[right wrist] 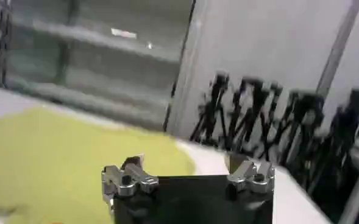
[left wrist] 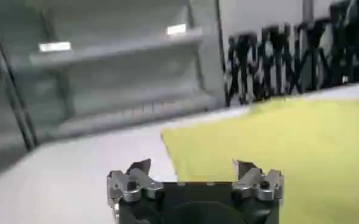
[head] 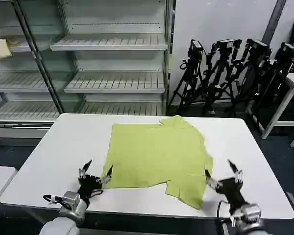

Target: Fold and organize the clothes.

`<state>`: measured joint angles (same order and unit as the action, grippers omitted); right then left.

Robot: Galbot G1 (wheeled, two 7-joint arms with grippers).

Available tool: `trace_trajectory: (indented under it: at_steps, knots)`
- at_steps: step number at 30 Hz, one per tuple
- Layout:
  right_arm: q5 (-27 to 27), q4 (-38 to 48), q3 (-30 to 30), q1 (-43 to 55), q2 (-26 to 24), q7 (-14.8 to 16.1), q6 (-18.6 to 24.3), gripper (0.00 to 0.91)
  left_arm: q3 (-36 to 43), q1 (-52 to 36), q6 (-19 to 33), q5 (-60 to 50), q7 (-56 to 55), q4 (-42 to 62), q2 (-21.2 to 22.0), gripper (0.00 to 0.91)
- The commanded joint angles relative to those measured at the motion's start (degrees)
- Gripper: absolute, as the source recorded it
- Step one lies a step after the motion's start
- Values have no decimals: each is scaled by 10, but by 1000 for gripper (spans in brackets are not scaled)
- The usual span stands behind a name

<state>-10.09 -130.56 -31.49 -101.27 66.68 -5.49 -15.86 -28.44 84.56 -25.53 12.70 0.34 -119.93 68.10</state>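
Shirt: the lime yellow-green shirt (head: 159, 156) is laid out flat on the white worktop (head: 63, 147), collar toward the right edge, with one sleeve folded toward the near right corner.
Left claw: the left claw (head: 95, 173) is held over the worktop just beside the shirt's near left corner; its fingers are spread apart and nothing is gripped.
Right claw: the right claw (head: 224, 175) is held at the shirt's near right edge, close to the sleeve; its fingers are likewise spread apart and empty.
Background: metal shelving (head: 112, 49) and black tripods (head: 225, 73) are seen behind the worktop.
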Motion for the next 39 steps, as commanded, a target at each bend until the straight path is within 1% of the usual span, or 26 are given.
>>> trace_trajectory:
  at_steps: [1,6,7,8,9,10,13,16,20,28,31,32,33,35,36,39]
  knots:
    - [-5,-20,22,-63,4,-14,-24,907,-13,40,-77,55,-12,-21,-25,907]
    - [-1,-10,48,-41,11,-12,-38,907,-15,28,-77,52,-13,-2,-29,907]
    - [-1,-2,56,-34,11,-13,-45,806,-15,26,-77,55,-13,0,-30,907]
    - [-3,3,59,-27,11,-13,-47,584,-16,26,-77,59,-13,0,-30,715]
    - [-9,10,64,-19,12,-14,-48,60,-17,26,-77,59,-13,-2,-30,10]
    - [-22,14,69,-10,14,-14,-54,0,-17,26,-77,59,-14,-3,-30,20]
    - [-41,17,72,1,14,-15,-80,0,-17,19,-76,59,-18,1,-30,20]
    - [-56,20,71,5,12,-17,-96,0,-17,15,-76,61,-17,6,-31,20]
    - [-76,21,71,8,9,-14,-104,0,-14,17,-76,61,-17,6,-29,20]
    - [-77,18,74,12,7,2,-87,0,-7,18,-76,60,-16,8,-25,20]
    - [-75,6,65,24,1,22,-69,0,0,18,-76,58,-16,2,-22,10]
    - [-72,2,61,33,1,32,-56,0,2,18,-76,58,-16,-1,-21,10]
    - [-70,1,59,37,2,33,-44,0,4,17,-76,59,-16,-4,-20,10]
    - [-70,-3,51,68,10,35,-38,0,5,12,-75,58,-14,-11,-18,10]
    - [-71,-3,46,81,11,34,-39,0,5,7,-72,62,-11,-13,-16,10]
    - [-82,18,26,148,13,30,-58,0,-4,-15,-41,76,-8,-9,-9,10]
